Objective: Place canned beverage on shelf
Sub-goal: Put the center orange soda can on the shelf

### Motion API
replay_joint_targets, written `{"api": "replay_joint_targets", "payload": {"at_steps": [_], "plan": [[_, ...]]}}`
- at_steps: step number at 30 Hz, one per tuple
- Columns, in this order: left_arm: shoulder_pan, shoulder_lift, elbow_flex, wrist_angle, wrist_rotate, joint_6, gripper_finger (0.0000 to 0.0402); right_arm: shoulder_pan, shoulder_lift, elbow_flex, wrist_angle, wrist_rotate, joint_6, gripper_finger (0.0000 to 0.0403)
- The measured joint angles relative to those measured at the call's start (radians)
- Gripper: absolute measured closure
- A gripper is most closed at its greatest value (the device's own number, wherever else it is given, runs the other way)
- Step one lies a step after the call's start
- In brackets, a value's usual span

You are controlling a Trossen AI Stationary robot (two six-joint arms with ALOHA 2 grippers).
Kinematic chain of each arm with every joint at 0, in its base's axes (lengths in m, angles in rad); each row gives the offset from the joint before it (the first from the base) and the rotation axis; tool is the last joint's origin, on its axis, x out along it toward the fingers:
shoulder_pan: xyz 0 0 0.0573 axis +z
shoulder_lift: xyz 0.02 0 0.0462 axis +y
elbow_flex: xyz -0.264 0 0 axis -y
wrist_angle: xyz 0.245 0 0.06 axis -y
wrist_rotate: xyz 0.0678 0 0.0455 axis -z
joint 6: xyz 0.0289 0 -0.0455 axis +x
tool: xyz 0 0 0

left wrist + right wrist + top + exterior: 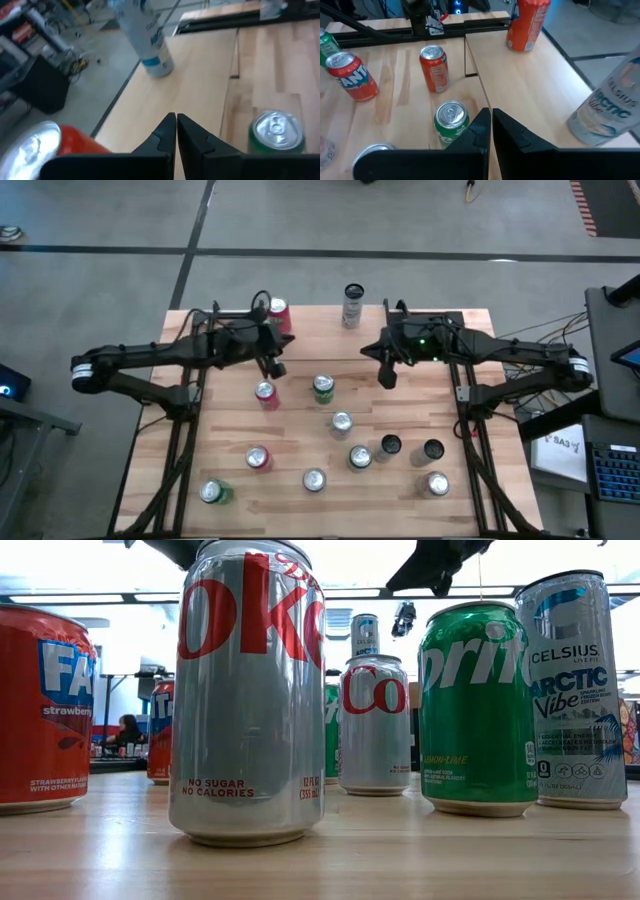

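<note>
Raised light-wood shelf (320, 332) bearing a red can (279, 315) and tall white can (352, 305), left gripper (274, 367) and right gripper (386, 376) over its front edge, fingers pressed together, empty

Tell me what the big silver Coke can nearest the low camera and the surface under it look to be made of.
The silver, red-lettered Coke can looks like thin aluminium with a glossy printed finish: brushed sheen, soft vertical highlights. The light wooden tabletop looks like pale planked wood, matte or lightly sealed: visible grain and board seams.
</note>
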Motion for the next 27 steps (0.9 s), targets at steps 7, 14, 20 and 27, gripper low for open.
{"api": "replay_joint_targets", "payload": {"at_steps": [7,14,20,27], "plan": [[0.007,-0.07,-0.026,0.05,0.061,0.1,0.0402,0.001,0.061,0.0,0.01,-0.001,0.026,0.0394],[0.051,-0.113,-0.059,0.097,0.107,0.158,0.0402,0.004,0.09,0.0,0.037,-0.001,0.054,0.0394],[0.118,-0.114,-0.059,0.126,0.137,0.188,0.0402,0.012,0.091,0.0,0.059,-0.001,0.057,0.0394],[0.179,-0.112,-0.059,0.159,0.148,0.188,0.0402,0.011,0.094,0.0,0.062,-0.001,0.057,0.0394]]}}
